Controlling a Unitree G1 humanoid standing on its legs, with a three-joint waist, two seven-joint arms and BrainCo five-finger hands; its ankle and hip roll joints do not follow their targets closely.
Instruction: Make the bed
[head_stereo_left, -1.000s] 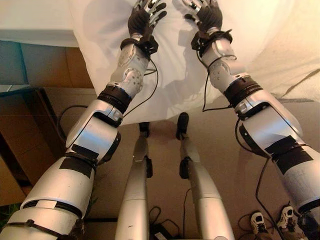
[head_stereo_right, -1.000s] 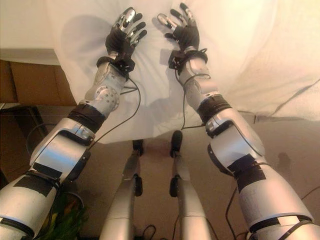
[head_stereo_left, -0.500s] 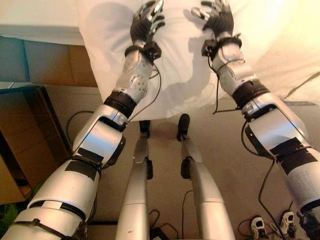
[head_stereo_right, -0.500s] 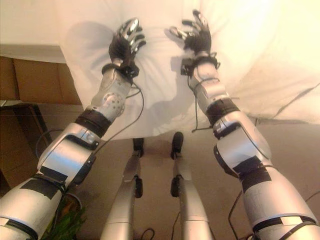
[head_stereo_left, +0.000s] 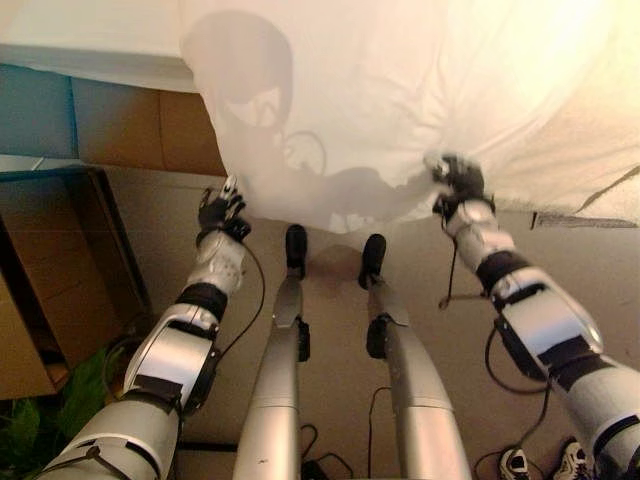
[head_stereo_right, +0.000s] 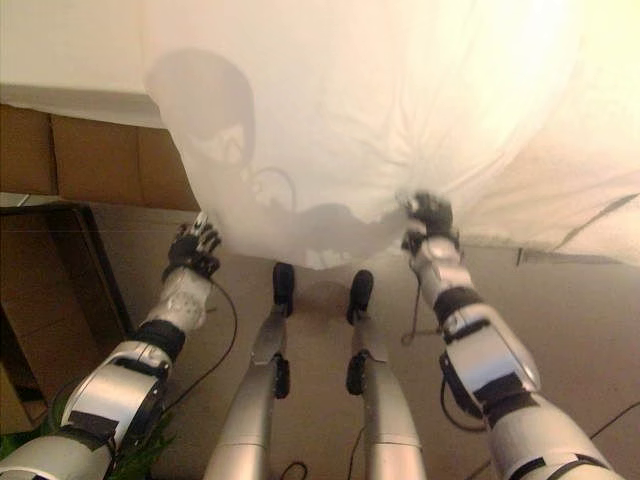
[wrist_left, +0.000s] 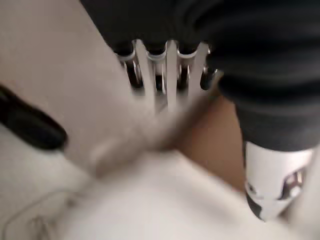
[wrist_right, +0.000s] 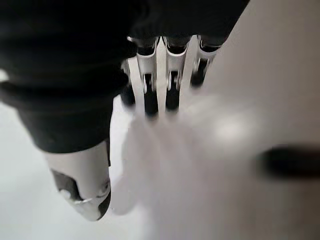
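Note:
A white sheet (head_stereo_left: 400, 90) hangs off the bed's edge (head_stereo_left: 90, 55) toward the floor, with its lower hem (head_stereo_left: 330, 215) just above the floor. My left hand (head_stereo_left: 220, 212) is low at the sheet's left edge, and in the left wrist view its fingers (wrist_left: 167, 75) are open and hold no cloth. At the hem further right, my right hand (head_stereo_left: 460, 182) is open at the cloth. The right wrist view has its fingers (wrist_right: 160, 75) open over the white cloth (wrist_right: 165, 150).
Brown panels of the bed base (head_stereo_left: 130, 125) run under the mattress at the left. A dark box (head_stereo_left: 50, 270) stands on the floor at the left, with green leaves (head_stereo_left: 25, 440) below it. A pair of shoes (head_stereo_left: 516, 462) lies at the lower right.
Both hands have dropped from on top of the sheet down to its lower hem. The camera view has shifted too.

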